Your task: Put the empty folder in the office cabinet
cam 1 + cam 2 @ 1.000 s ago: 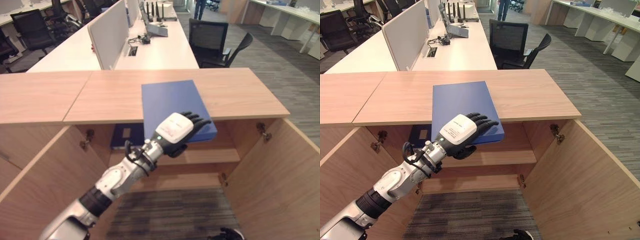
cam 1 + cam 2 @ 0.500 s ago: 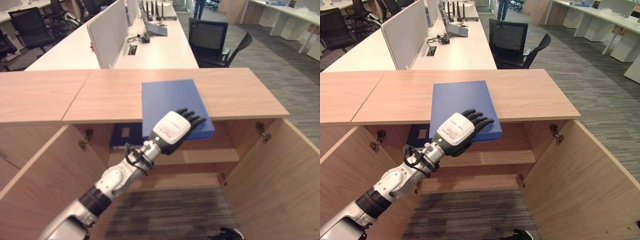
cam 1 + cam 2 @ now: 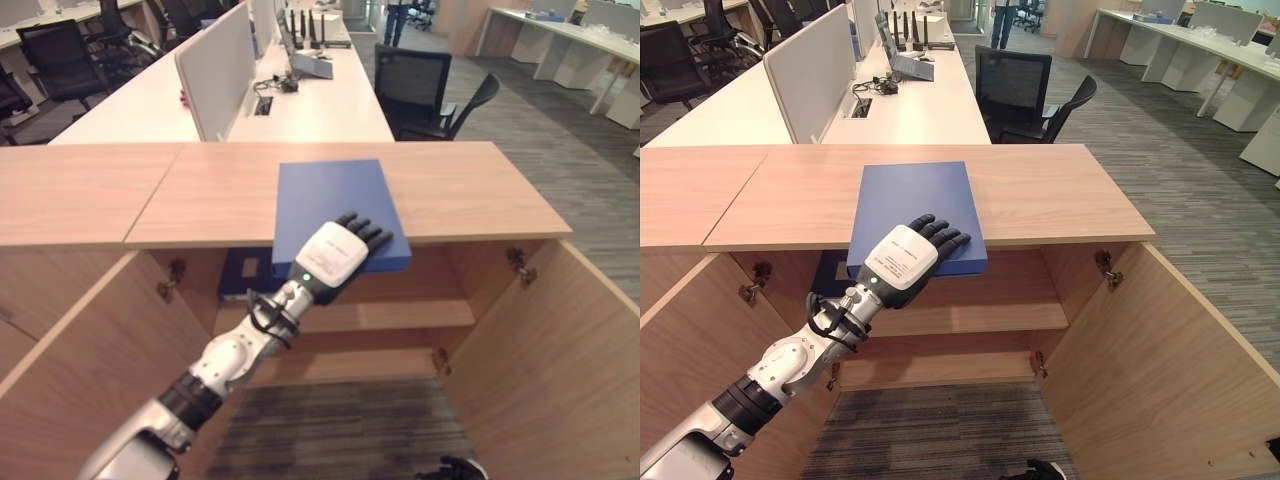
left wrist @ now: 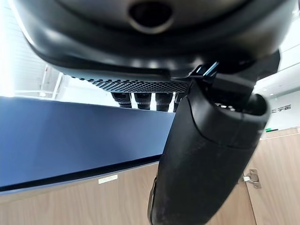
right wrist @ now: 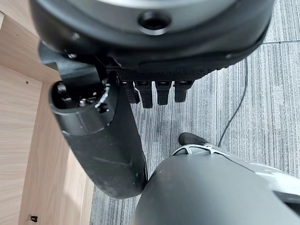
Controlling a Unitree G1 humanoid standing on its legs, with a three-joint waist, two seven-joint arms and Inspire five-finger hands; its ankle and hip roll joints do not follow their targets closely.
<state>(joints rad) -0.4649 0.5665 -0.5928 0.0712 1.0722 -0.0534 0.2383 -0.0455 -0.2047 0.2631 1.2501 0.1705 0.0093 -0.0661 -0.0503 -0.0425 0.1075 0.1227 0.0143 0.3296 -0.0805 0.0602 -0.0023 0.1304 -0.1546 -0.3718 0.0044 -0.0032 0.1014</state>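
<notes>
A flat blue folder (image 3: 330,195) lies on the wooden top of the office cabinet (image 3: 470,190), its near edge sticking out over the open front. My left hand (image 3: 332,258) rests open on that near edge, with its fingers laid on top and its thumb (image 4: 206,159) down in front of the folder (image 4: 70,136). My right hand (image 5: 108,136) hangs low beside the cabinet over the grey carpet, fingers relaxed and holding nothing.
Both cabinet doors (image 3: 560,340) stand swung open toward me. Inside, a dark blue folder (image 3: 243,272) rests on the upper shelf (image 3: 410,312) at the left. Behind the cabinet are white desks (image 3: 320,100) and black office chairs (image 3: 415,85).
My left hand and the blue folder have slid a little away from me and to the left, so less of the folder overhangs the cabinet's front edge.
</notes>
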